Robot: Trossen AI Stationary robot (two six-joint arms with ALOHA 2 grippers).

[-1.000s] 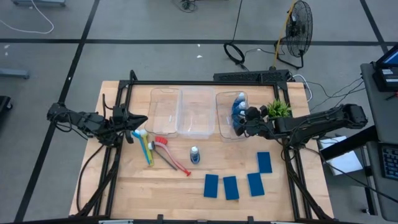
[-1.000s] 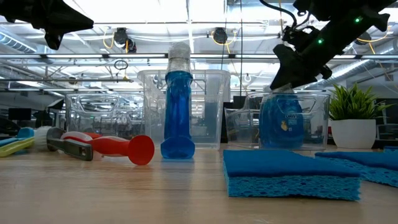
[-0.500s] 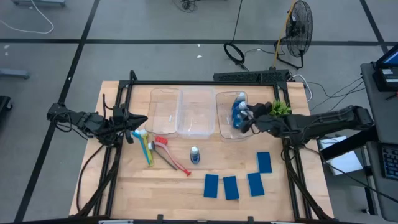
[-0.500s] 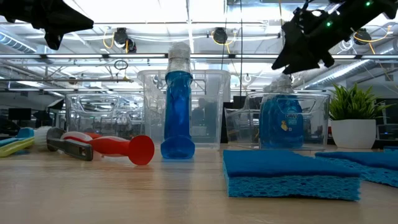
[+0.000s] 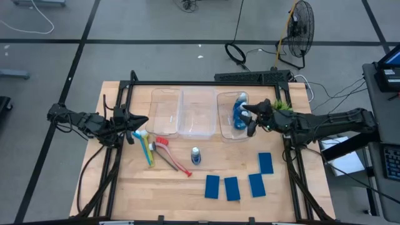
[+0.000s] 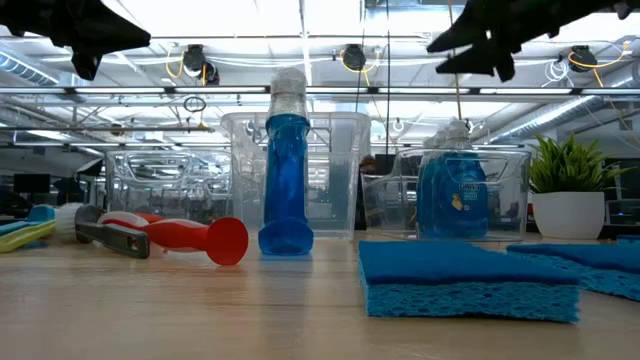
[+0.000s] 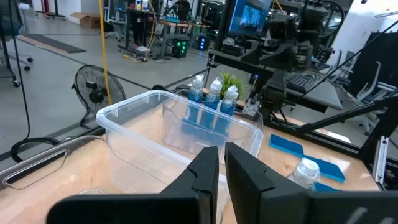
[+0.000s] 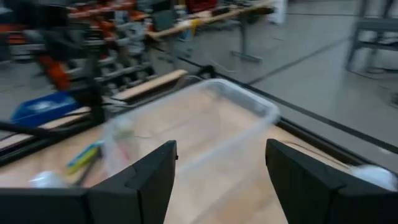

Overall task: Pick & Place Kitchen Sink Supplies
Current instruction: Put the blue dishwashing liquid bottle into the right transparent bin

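Note:
Three blue-and-white bottles stand inside the right clear bin. A fourth bottle stands upright on the table, also seen in the low view. Several flat blue sponges lie near the table's near right. The red, yellow-green and light blue brushes lie flat left of centre. My right gripper hovers open above the right bin, empty, fingers wide apart in its wrist view. My left gripper waits shut near the brush heads, above the table.
Two more clear bins sit side by side left of the right bin, along the far part of the table. A small green potted plant stands at the far right, close under my right arm. Bare wood lies between the brushes and the sponges.
My right gripper has risen from the bottles in the right bin. The bottles stay standing in the bin. The left arm has kept still.

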